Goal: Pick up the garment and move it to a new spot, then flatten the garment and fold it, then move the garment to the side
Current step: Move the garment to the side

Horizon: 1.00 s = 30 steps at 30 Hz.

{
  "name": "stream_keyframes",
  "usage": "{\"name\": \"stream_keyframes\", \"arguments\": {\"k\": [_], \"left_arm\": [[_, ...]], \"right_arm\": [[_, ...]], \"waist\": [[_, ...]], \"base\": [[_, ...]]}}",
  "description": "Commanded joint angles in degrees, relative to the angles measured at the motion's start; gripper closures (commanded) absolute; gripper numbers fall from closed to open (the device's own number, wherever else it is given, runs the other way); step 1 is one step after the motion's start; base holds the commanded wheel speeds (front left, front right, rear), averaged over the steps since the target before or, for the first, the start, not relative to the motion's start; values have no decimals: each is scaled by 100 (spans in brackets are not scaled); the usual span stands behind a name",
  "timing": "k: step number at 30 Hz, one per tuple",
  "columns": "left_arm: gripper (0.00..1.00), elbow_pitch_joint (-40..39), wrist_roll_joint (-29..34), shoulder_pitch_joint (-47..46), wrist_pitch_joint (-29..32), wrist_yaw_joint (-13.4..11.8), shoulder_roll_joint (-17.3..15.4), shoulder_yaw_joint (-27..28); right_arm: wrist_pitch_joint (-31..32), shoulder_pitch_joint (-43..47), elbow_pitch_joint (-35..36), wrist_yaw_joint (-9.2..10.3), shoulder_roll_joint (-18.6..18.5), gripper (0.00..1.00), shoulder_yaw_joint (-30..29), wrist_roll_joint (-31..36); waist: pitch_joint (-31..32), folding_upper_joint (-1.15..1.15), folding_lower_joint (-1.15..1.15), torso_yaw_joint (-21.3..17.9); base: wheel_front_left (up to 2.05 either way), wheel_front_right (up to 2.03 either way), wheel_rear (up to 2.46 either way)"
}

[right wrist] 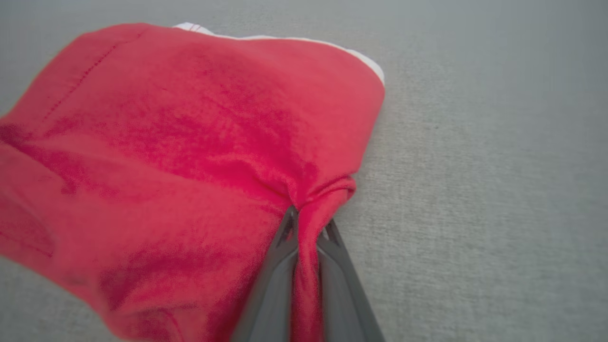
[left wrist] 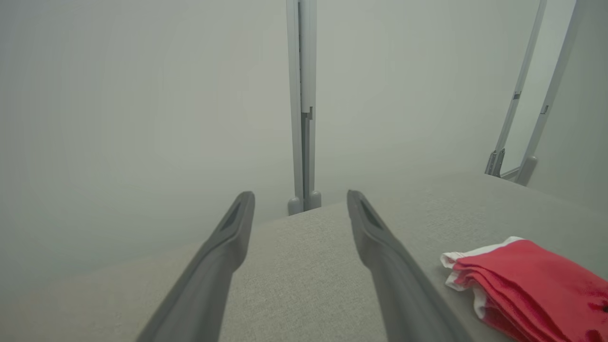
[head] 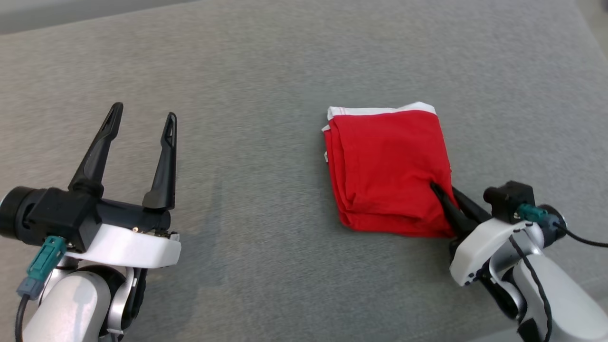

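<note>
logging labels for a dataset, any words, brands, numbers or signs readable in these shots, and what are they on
No text can be read.
red folded garment: plain cloth with a white band, no print; the tiny white tab at its left edge is too small to read.
left gripper, right gripper: no markings visible.
gray fabric surface: blank.

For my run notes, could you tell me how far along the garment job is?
Done: the red garment lies folded on the grey surface. In hand: the right gripper is shut on its near corner. Left: moving it aside; the left gripper hangs open.
</note>
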<state>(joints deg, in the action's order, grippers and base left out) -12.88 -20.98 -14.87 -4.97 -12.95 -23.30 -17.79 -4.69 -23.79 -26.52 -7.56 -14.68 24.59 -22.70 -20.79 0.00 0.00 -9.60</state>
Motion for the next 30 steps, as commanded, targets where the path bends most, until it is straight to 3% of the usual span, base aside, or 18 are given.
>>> {"name": "stream_keyframes", "arguments": {"k": [1, 6, 9, 20, 23, 27, 28, 29, 30], "left_arm": [[0, -57, 59, -129, 43, -28, -65, 6], [0, -302, 177, -331, 299, 28, -184, -89], [0, -444, 266, -493, 431, 76, -233, -159], [0, -850, 477, -977, 698, 176, -303, -366], [0, -919, 507, -1061, 728, 202, -319, -408], [0, -961, 541, -1108, 757, 217, -344, -432], [0, -957, 540, -1118, 762, 223, -353, -433], [0, -952, 537, -1133, 767, 226, -354, -437], [0, -945, 531, -1142, 763, 222, -356, -440]], "right_arm": [[-59, -164, -57, 15, -84, 100, 47, -1], [-302, -898, -377, 14, -498, 100, 690, 162], [-534, -1391, -653, 15, -928, 100, 1056, 297], [-995, -2741, -1831, 14, -2204, 100, 1102, 449], [-1026, -2960, -2092, 14, -2390, 100, 1023, 424], [-1044, -3089, -2485, 14, -2246, 100, 805, 156], [-1049, -3125, -2565, 14, -2220, 95, 792, 163], [-1059, -3180, -2624, 15, -2172, 60, 714, 75], [-1059, -3194, -2712, 14, -2120, 18, 657, 20]], "waist": [[-247, 0, 0, -475], [-543, 0, 0, -746], [-735, 0, 0, -816], [-1358, 0, 0, -710], [-1489, 0, 0, -664], [-1590, 0, 0, -655], [-1603, 0, 0, -654], [-1613, 0, 0, -652], [-1617, 0, 0, -652]], "base": [[0, 0, 0], [0, 0, 0], [0, 0, 0], [0, 0, 0], [0, 0, 0], [0, 0, 0], [0, 0, 0], [0, 0, 0], [0, 0, 0]]}}
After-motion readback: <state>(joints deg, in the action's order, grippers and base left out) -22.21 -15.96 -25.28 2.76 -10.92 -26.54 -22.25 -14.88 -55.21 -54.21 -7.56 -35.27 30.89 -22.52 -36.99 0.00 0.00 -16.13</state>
